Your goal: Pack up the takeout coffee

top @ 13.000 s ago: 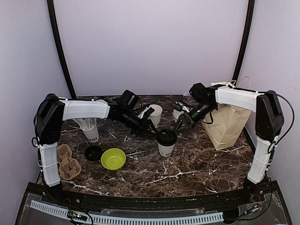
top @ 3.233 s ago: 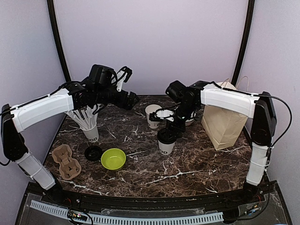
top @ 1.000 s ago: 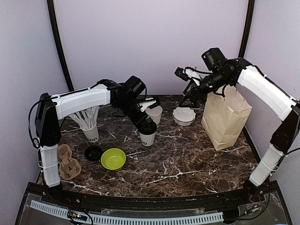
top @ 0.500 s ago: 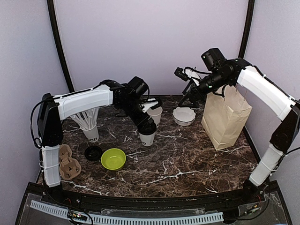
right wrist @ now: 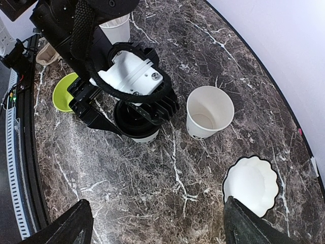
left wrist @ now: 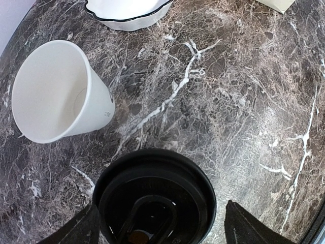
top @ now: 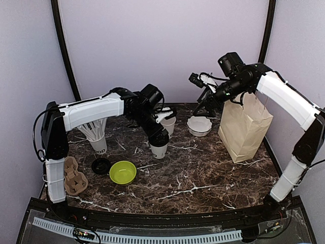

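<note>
Straddling lidded cup (top: 159, 148) mid-table, left gripper (left wrist: 161, 226) standing wide, not squeezing. Hanging wide, empty, right gripper (right wrist: 157, 223) high near paper bag (top: 244, 129). Cup likely feeling light, thin-walled, crushable; advising gentle hold just under stiff lid (left wrist: 152, 173) rim.

Dark letters that look like "OD" stand near the base of the white cup of straws (top: 99, 144). Small dark print on the open white cup (left wrist: 57, 91) and the lidded cup (top: 159, 150) is unreadable.
</note>
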Controlling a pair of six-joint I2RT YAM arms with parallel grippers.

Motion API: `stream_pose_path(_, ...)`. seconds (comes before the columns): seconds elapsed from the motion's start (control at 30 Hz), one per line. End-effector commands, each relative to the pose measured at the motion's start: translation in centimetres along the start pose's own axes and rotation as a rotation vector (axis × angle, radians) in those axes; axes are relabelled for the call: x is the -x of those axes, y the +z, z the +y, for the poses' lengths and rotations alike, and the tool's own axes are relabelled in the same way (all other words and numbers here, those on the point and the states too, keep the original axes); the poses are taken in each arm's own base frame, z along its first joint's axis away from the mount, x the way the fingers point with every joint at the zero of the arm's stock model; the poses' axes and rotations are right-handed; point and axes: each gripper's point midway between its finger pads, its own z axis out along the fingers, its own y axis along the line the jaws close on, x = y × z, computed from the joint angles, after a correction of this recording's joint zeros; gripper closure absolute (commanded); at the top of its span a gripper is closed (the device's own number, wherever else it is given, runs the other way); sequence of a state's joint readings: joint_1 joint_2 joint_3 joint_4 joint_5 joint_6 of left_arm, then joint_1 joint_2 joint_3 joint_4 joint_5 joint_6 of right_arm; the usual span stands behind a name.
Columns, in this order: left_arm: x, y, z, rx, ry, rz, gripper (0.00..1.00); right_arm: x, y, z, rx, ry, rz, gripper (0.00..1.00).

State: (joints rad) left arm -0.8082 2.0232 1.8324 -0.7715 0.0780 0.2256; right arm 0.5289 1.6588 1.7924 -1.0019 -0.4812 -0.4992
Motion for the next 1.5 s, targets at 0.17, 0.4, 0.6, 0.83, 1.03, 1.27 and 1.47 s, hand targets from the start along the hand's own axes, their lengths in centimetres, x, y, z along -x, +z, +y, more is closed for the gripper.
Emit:
stream_pose_path(0.17,0.5,-0.9,0.5,0.041,-0.002,-0.012,0.1,0.4,0.2,-0.3,0.007,0.005,-0.019,0.11)
stream_pose_path(0.4,-0.4,-0.2,0.1,0.018,-0.022,0.02,0.11,0.4,0.3,-0.3,0.01,0.009,-0.016,0.11)
stream_pose_path(0.6,-1.0,0.4,0.1,0.017,-0.037,0.05,0.1,0.3,0.3,-0.3,0.012,0.01,-0.013,0.11)
stream_pose_path(0.83,-1.1,0.8,0.2,0.019,-0.045,0.06,0.12,0.2,0.2,-0.2,0.015,0.011,-0.014,0.11)
stream_pose_path(1.03,-0.8,-0.1,0.3,0.027,-0.047,0.055,0.2,0.2,0.3,-0.2,0.014,0.01,-0.013,0.11)
stream_pose_path(1.27,-0.7,-2.1,0.8,0.056,-0.058,0.05,0.25,0.1,0.2,-0.2,0.006,0.008,-0.012,0.11)
stream_pose_path(1.47,-2.1,-3.7,4.2,0.145,-0.112,0.065,0.25,0.1,0.1,-0.2,0.003,0.006,-0.014,0.11)
